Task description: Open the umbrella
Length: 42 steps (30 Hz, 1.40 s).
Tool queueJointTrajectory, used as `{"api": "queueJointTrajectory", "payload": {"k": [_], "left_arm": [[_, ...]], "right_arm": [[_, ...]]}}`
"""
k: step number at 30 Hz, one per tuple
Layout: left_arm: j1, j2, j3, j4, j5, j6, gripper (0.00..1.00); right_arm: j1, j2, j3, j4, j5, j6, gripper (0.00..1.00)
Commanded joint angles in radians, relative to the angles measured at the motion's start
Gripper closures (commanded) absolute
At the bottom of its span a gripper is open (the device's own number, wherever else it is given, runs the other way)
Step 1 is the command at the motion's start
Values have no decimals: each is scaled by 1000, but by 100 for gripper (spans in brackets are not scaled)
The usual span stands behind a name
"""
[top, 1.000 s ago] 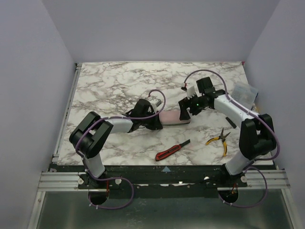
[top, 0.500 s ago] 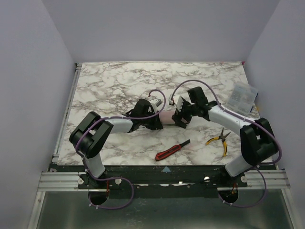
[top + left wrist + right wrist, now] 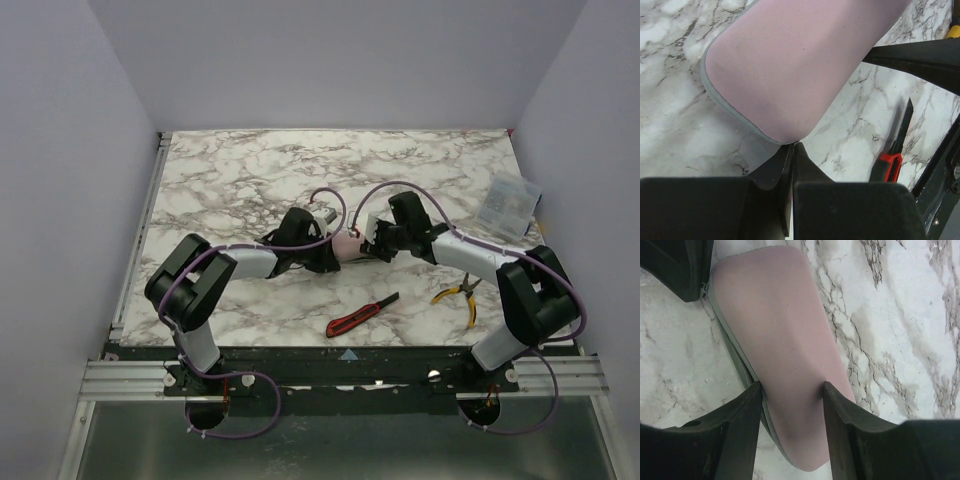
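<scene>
The umbrella lies folded on the marble table, a pale pink roll with a grey-trimmed edge, between my two grippers. My left gripper is shut, its tips pinching the grey edge at the umbrella's end. My right gripper straddles the other end, its fingers pressing into both sides of the pink roll. The left gripper's black fingers show at the top left of the right wrist view. The handle and ribs are hidden.
A red-and-black utility knife lies near the front edge, also in the left wrist view. Yellow-handled pliers lie at the right front. A clear plastic packet sits at the right edge.
My right arm has swung left and down from beyond the umbrella's right end, and its fingers now clamp the pink roll. The left arm has not moved.
</scene>
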Motion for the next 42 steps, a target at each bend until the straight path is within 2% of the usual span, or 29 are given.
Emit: {"api": "queueJointTrajectory", "payload": {"k": [1,18,27,42], "left_arm": [[31,-23,-25,-53,-18,37,100],[55,-73,-34,-122,-102,131,100],[64,-58,41,-104,-145,224,100],[105,25,166,-127,-187,275,100]], "right_arm": [[3,48,-90,-80,74,-53,55],[1,49,-154,-88,77,-122,60],[2,37,-174,-109,46,-196,61],[2,9,-196,-139,11,-247,61]]}}
